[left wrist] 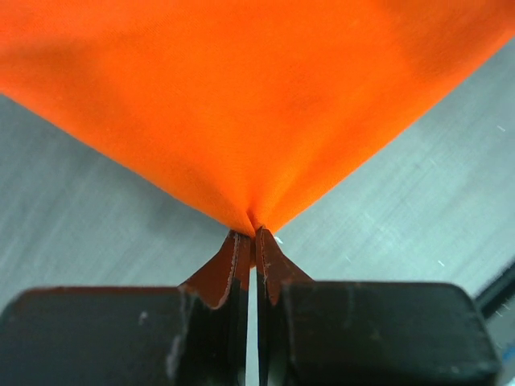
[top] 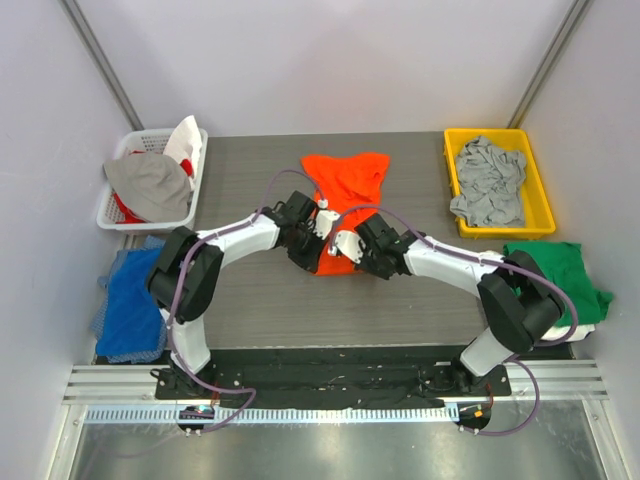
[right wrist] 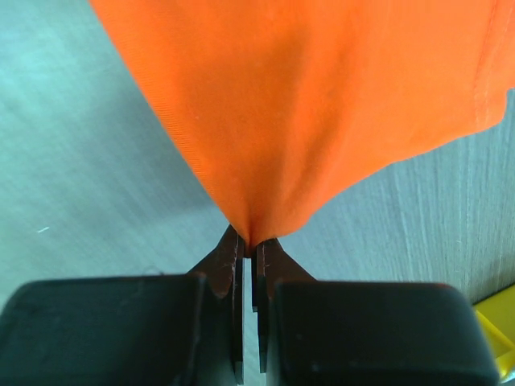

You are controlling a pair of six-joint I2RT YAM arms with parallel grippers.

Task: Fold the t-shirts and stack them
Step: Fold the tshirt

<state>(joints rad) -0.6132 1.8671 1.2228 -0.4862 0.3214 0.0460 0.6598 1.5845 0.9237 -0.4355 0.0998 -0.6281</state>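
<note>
From above, the orange t-shirt [top: 345, 185] lies mid-counter [top: 250, 300], its near part bunched where the left fingers [top: 322, 222] and right fingers [top: 343, 241] meet it. It looks unfolded. A grey t-shirt [top: 487, 180] waits crumpled in the yellow bin [top: 455, 190], and a green t-shirt [top: 560, 272] lies at the right edge, perhaps already stacked, so much remains. Only the left wrist view shows the left fingers clamped on a taut pinch of orange cloth. The right wrist view shows the same for the right fingers, plus a stitched hem.

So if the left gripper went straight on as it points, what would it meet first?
The orange t-shirt: the left gripper is shut on it, and the cloth fans out directly ahead.
</note>
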